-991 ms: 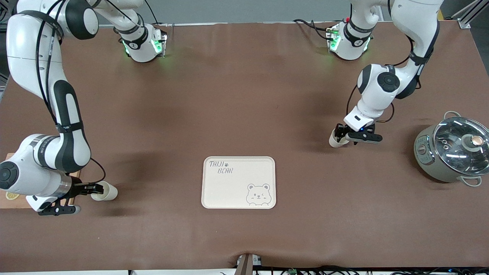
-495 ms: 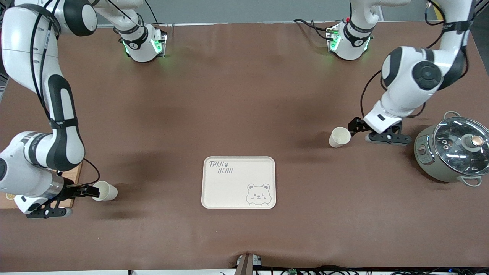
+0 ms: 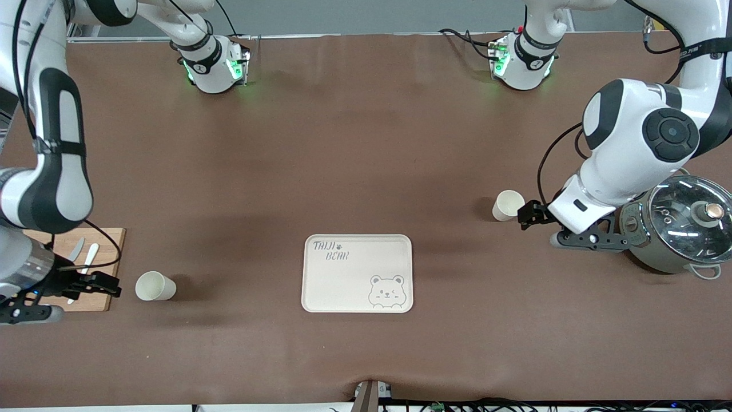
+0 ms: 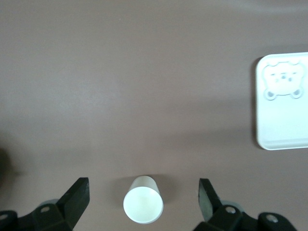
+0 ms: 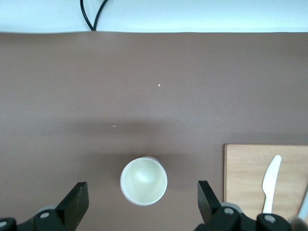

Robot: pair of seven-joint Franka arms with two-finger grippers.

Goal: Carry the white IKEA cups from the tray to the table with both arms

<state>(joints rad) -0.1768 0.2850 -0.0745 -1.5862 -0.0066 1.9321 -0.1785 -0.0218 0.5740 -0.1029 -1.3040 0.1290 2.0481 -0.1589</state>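
Two white IKEA cups stand upright on the brown table. One cup (image 3: pixel 154 286) is toward the right arm's end, beside a wooden board; it also shows in the right wrist view (image 5: pixel 143 181). The other cup (image 3: pixel 507 205) is toward the left arm's end and shows in the left wrist view (image 4: pixel 143 206). My right gripper (image 3: pixel 106 283) (image 5: pixel 143 192) is open and empty, well above its cup. My left gripper (image 3: pixel 525 215) (image 4: pixel 143 190) is open and empty, well above its cup. Neither gripper touches a cup.
A cream bear-printed tray (image 3: pixel 357 273) lies mid-table, nearer the front camera; its edge shows in the left wrist view (image 4: pixel 284 110). A pot with a glass lid (image 3: pixel 677 229) stands beside the left gripper. A wooden board (image 3: pixel 108 240) with a white knife (image 5: pixel 270 183) lies under the right arm.
Both grippers have let go of their cups and risen well above the table. Both cups stay standing where they were.
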